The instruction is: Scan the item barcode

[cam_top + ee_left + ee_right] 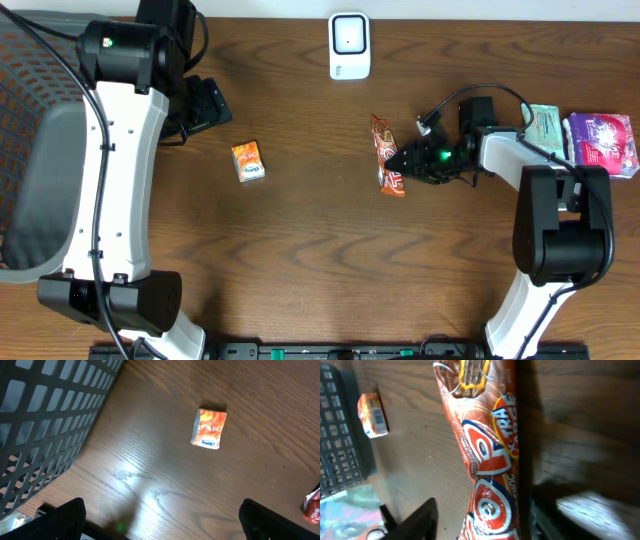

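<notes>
Seen from my right wrist: long orange snack wrapper (487, 467). Big red letter "P" with white and blue edge on wrapper middle. Right beside P, yellow-edged red patch, white letters "TRA". More white letters next to those, I can't make them out.

Small orange box (208, 428), left of wrapper: white curly writing, too blurry to read.

Purple pack (600, 143), far right of wrapper in overhead view: print too tiny.

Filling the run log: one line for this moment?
right gripper: jaws astride snack bar | left gripper: open, empty | white scanner: untouched
</notes>
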Controlling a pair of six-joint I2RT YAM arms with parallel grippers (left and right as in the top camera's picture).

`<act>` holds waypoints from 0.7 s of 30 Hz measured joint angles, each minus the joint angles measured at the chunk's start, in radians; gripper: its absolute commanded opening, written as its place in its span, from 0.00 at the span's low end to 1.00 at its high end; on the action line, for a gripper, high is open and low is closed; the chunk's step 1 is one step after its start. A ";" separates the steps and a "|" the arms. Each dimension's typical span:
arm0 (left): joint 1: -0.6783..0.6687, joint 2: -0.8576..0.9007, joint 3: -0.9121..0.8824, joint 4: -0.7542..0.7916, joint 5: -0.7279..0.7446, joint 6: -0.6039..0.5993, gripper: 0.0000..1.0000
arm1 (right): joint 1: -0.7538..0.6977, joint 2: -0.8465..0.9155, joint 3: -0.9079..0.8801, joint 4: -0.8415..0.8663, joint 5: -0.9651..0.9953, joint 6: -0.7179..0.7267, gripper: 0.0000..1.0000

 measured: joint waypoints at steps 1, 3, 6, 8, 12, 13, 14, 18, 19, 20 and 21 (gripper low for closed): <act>0.000 0.000 0.000 0.000 0.000 0.000 0.98 | 0.003 0.006 0.000 0.005 -0.008 0.001 0.18; 0.000 0.000 0.000 0.000 0.000 0.000 0.98 | 0.018 0.030 -0.002 0.023 -0.003 0.015 0.01; 0.000 0.000 0.000 0.000 0.000 0.000 0.98 | 0.034 0.048 -0.008 0.049 -0.024 0.047 0.01; 0.000 0.000 0.000 0.000 0.000 0.000 0.98 | 0.037 0.050 -0.009 0.074 -0.025 0.077 0.01; 0.000 0.000 0.000 0.000 0.000 0.000 0.98 | 0.040 0.051 -0.008 0.087 -0.029 0.130 0.01; 0.000 0.000 0.000 0.000 0.000 0.000 0.98 | 0.041 0.051 -0.007 0.086 -0.029 0.146 0.01; 0.000 0.000 0.000 0.000 0.000 0.000 0.98 | 0.041 0.051 -0.007 0.086 -0.029 0.154 0.01; 0.000 0.000 0.000 0.000 0.000 0.000 0.98 | 0.050 0.030 -0.003 0.040 0.031 0.203 0.01; 0.000 0.000 0.000 0.000 0.000 0.000 0.98 | 0.059 0.010 -0.003 0.019 0.076 0.212 0.01; 0.000 0.000 0.000 0.000 0.000 0.000 0.98 | 0.072 -0.011 -0.003 -0.001 0.126 0.216 0.01; 0.000 0.000 0.000 0.000 0.000 0.000 0.98 | 0.089 -0.036 -0.003 -0.021 0.183 0.222 0.01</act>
